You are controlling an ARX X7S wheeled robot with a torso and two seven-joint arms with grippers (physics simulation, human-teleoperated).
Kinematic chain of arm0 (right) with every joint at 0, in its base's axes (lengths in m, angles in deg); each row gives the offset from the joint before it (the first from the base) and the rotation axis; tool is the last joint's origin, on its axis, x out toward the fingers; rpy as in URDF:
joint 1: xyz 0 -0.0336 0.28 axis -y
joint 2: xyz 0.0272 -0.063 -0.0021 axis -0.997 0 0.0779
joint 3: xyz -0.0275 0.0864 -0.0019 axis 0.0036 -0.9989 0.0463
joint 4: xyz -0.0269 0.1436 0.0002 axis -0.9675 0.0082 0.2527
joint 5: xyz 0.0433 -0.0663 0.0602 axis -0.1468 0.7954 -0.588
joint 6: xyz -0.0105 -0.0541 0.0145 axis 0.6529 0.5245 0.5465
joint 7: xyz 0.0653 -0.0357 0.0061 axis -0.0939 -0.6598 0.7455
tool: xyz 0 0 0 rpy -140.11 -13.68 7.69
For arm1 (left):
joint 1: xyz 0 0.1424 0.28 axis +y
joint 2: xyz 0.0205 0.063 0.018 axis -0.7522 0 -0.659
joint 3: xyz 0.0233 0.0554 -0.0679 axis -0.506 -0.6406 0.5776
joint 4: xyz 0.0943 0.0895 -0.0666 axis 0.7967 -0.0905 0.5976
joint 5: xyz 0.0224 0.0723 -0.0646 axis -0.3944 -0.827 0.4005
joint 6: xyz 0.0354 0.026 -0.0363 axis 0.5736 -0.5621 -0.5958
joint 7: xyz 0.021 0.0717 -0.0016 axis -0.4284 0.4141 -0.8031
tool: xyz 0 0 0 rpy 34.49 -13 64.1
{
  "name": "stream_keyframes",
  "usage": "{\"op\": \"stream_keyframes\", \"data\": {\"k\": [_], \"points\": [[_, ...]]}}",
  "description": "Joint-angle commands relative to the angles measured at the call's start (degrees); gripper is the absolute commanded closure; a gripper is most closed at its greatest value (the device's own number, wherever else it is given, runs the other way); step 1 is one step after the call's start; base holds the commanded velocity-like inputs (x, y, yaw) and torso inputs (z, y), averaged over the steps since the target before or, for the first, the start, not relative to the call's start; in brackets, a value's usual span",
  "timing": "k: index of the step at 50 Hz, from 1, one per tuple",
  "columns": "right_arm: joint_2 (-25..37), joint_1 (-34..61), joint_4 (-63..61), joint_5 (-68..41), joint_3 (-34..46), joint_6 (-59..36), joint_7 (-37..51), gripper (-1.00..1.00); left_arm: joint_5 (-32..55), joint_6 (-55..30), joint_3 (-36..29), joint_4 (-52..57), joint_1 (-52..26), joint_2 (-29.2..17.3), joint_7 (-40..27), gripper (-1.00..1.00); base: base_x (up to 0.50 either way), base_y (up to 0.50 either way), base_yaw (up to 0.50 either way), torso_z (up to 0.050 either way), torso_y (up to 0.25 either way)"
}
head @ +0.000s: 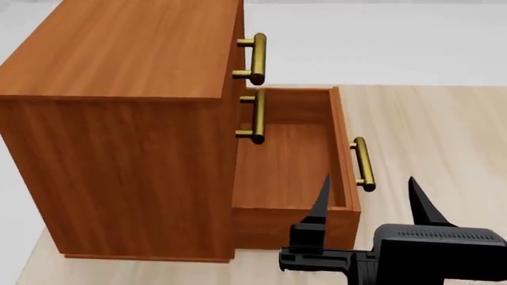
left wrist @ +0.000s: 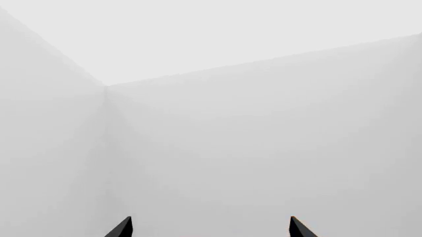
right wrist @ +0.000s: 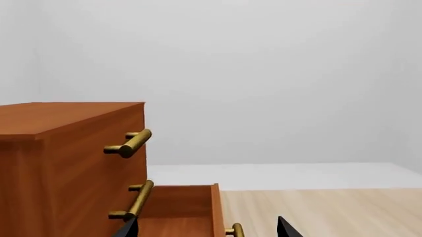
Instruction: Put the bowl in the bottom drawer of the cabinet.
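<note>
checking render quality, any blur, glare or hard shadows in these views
Head view: sharp, even light, soft shading inside the open bottom drawer, no glare. Right wrist view: crisp cabinet, mild sheen on brass handles. Left wrist view: only flat pale walls, nearly featureless.

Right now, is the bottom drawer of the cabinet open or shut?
Open. The bottom drawer is pulled out well past the cabinet front, its bare wooden floor showing and nothing inside where visible.

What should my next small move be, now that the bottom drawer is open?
Probably pull the right gripper back from the bottom drawer and turn to look for the bowl. The drawer stands pulled out and looks empty, both grippers are open and hold nothing, and no view shows the bowl, so it must be found first.
</note>
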Motion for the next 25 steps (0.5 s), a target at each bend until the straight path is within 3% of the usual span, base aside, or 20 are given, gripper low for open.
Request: {"op": "stream_keyframes", "data": {"k": [1,17,25], "points": [[0.1,0.2,0.3,-0.2,0.2,0.1,0.2,-1.00,-0.2,0.7,-0.4,-0.3,0.2,-0.2,0.0,-1.00,0.34,0.00,0.00,0.000,0.000],[0.3,0.2,0.7,-0.4,0.5,0.4,0.6,-1.00,-0.7,1.6,-1.0,-0.7,0.4,-0.4,0.1,-1.00,0.35,0.00,0.00,0.000,0.001],[0.4,0.0,0.6,-0.8,0.5,0.6,0.6,-1.00,-0.6,1.9,-0.8,-0.6,0.9,-0.6,0.0,-1.00,0.00,0.00,0.00,0.000,0.000]]}}
